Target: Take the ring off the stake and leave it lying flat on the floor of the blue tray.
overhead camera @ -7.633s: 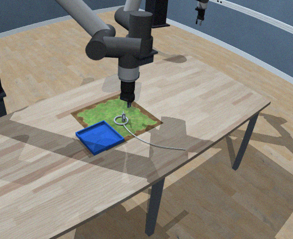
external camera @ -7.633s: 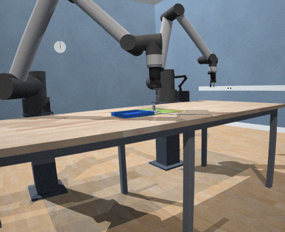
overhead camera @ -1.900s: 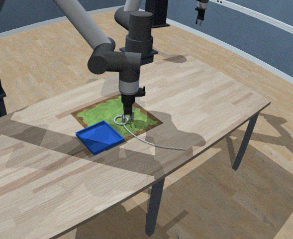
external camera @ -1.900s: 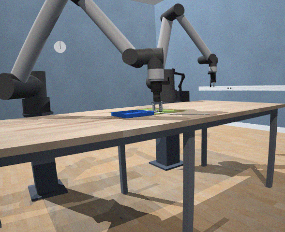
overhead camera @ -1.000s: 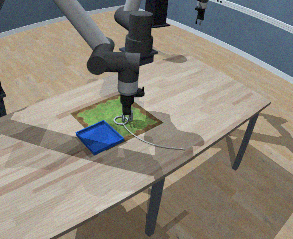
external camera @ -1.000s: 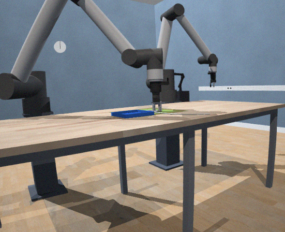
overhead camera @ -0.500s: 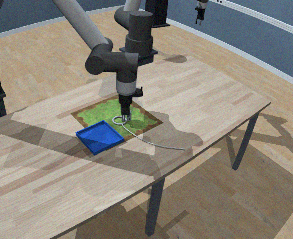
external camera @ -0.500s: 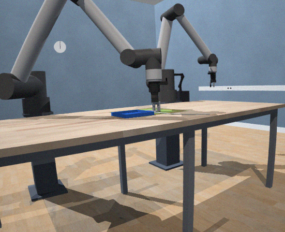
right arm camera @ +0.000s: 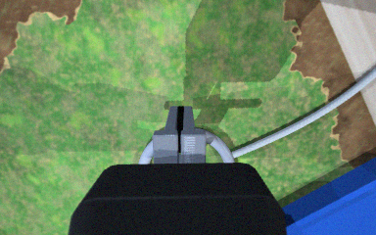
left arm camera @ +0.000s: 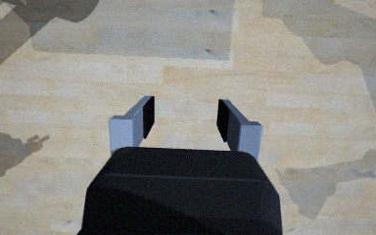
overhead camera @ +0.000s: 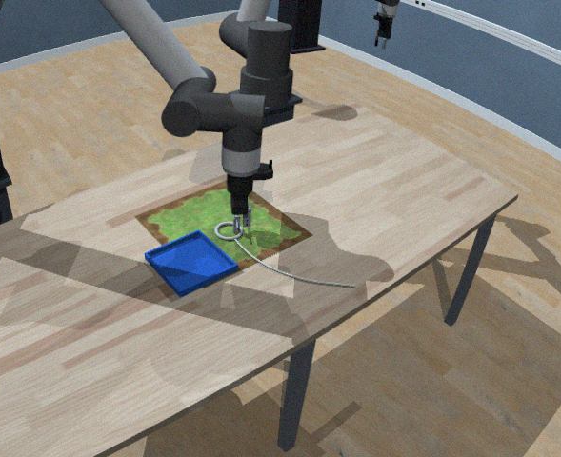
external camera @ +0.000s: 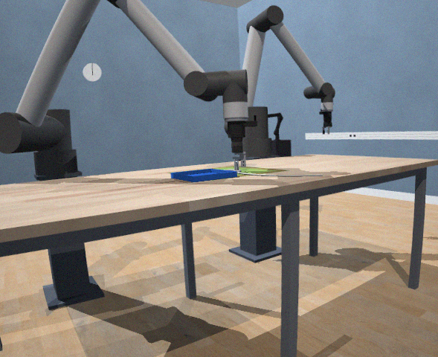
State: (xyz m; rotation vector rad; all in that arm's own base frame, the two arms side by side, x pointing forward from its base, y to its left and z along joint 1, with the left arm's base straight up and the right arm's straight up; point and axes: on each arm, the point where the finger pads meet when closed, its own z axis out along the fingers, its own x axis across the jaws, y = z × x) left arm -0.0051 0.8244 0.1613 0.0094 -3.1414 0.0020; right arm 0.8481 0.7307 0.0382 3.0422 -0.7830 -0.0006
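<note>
The pale ring [overhead camera: 216,230] [right arm camera: 147,154] lies low over the green mat. Its rim is partly hidden by my right gripper [right arm camera: 180,115] [overhead camera: 241,228]. That gripper is shut, with its pads together in the right wrist view. Its tips are low at the ring's rim; I see no ring part between the pads. A thin pale cord [overhead camera: 280,271] [right arm camera: 273,139] runs from the ring's edge onto the table. I cannot make out the stake. The blue tray [overhead camera: 209,282] [external camera: 211,176] [right arm camera: 342,191] holds nothing visible. My left gripper [left arm camera: 186,111] [overhead camera: 380,43] is open and empty, high beyond the table.
The green and brown mat [overhead camera: 171,224] [right arm camera: 102,113] lies under the ring. The tray has low walls and sits at the mat's corner, close beside the ring. The wooden table [overhead camera: 393,196] [external camera: 114,199] reaches out on both sides.
</note>
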